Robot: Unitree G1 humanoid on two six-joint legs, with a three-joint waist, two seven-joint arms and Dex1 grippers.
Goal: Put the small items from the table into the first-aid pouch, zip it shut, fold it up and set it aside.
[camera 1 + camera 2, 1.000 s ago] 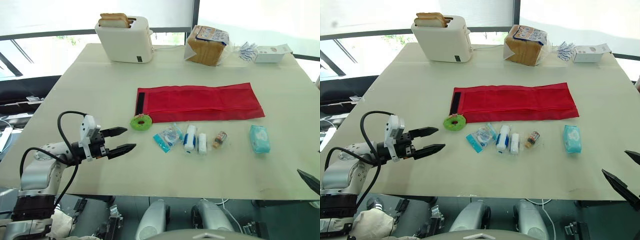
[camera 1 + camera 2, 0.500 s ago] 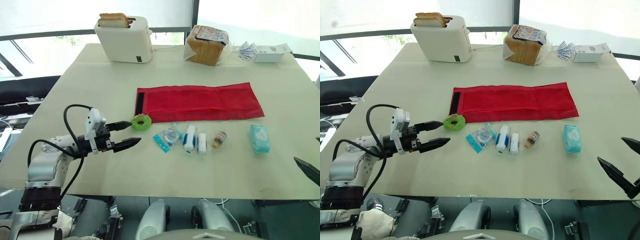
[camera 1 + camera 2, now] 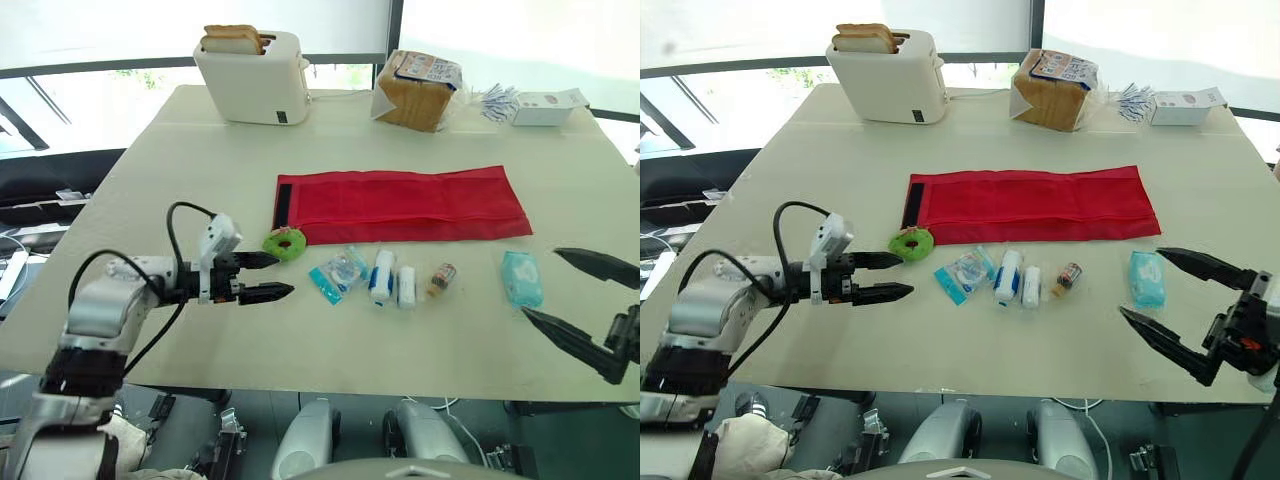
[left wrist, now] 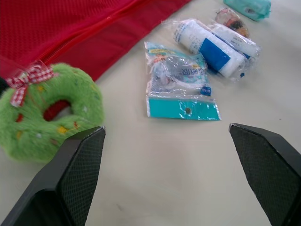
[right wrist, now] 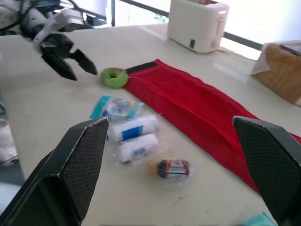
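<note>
The red first-aid pouch lies flat and unfolded across the middle of the table, its black strip at the left end. The small items sit in a row just near of it: a green plush ring touching the pouch's left near corner, then to the right a clear packet with a teal header, two wrapped bandage rolls, a small brown wrapped item and a teal tissue pack.

All of it looks light. The ring is soft and squashy, so a pinch across one side of its rim should hold well. The wrapped goods are crinkly and likely slippery — best taken across the body, not by a film edge. The pouch itself is limp cloth and will probably sag unless its mouth is held up.

The left gripper reaches in low from the near left, forearm almost level, fingers spread and empty, pointing right — tips just near of the ring and not touching it. The right gripper comes in from the near right, fingers spread wide and empty, pointing left beside the tissue pack.
</note>
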